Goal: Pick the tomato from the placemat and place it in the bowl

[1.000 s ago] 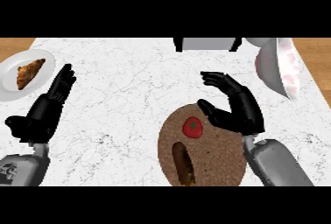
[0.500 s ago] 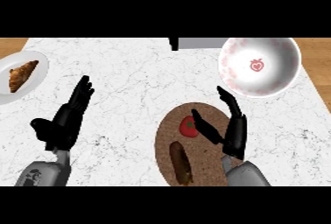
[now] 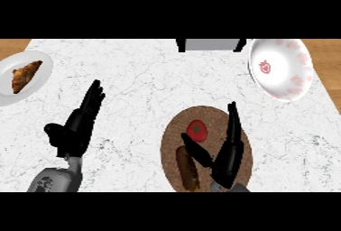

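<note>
Hovering my right hand (image 3: 230, 151), fingers straight, beside the smooth round tomato (image 3: 196, 130) on the woven oval placemat (image 3: 174, 135); glossy bowl (image 3: 283, 88) lies apart.

Red tomato (image 3: 196, 130) on a brown woven placemat (image 3: 242, 140), white bowl (image 3: 283, 67) with pink-red markings at the bench's far right edge, white grey-veined marble bench (image 3: 146, 90), brown pastry (image 3: 25, 76) on a white plate (image 3: 8, 85), black hands (image 3: 230, 149).
</note>
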Controlling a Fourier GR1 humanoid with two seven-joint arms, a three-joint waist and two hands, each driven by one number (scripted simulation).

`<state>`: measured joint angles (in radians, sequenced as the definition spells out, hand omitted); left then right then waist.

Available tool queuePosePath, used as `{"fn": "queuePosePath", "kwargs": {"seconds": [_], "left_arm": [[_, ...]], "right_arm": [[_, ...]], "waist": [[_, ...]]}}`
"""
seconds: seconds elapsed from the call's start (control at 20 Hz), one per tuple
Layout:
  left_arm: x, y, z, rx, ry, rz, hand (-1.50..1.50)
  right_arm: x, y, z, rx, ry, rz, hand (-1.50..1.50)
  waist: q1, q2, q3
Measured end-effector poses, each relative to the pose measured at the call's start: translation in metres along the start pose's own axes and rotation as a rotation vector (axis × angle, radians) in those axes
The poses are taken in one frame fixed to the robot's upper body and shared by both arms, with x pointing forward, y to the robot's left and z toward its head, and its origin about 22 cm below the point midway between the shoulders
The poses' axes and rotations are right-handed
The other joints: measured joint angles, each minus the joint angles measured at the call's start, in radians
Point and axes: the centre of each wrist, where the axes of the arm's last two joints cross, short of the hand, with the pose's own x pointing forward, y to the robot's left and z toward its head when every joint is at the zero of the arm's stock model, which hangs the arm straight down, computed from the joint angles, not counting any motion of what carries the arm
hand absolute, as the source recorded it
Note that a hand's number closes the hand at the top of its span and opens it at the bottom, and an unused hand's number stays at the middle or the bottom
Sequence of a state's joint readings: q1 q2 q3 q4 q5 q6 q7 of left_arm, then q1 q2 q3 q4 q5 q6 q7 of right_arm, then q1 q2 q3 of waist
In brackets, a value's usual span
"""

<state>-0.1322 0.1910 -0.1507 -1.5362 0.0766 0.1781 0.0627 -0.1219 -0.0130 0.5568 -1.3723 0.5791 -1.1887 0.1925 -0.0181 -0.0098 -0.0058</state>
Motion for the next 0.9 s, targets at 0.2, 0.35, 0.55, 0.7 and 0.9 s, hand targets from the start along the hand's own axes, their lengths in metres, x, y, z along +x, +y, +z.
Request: {"fn": "queuePosePath", "kwargs": {"seconds": [0.2, 0.35, 0.55, 0.7, 0.9], "left_arm": [[-0.003, 0.004, 0.001, 0.006, 0.002, 0.0, 0.0], [-0.005, 0.002, 0.003, 0.008, 0.005, -0.001, 0.0], [-0.003, -0.002, 0.001, 0.006, -0.001, -0.003, 0.0], [0.0, -0.008, 0.0, 0.002, 0.001, 0.001, 0.0], [0.004, -0.009, -0.002, -0.004, -0.004, 0.001, 0.0]], "right_arm": [[0.003, -0.002, -0.006, -0.001, 0.074, 0.049, -1.5], [0.014, -0.004, -0.016, 0.021, 0.156, 0.069, -1.5], [0.03, -0.006, -0.025, 0.083, 0.281, 0.132, -1.5], [0.047, -0.004, -0.03, 0.132, 0.357, 0.188, -1.5], [0.063, -0.004, -0.027, 0.19, 0.409, 0.255, -1.5]], "waist": [[-0.002, 0.0, -0.001], [-0.004, 0.0, -0.001], [-0.001, 0.001, 0.0], [0.005, 0.002, 0.001], [0.012, 0.005, 0.003]]}}
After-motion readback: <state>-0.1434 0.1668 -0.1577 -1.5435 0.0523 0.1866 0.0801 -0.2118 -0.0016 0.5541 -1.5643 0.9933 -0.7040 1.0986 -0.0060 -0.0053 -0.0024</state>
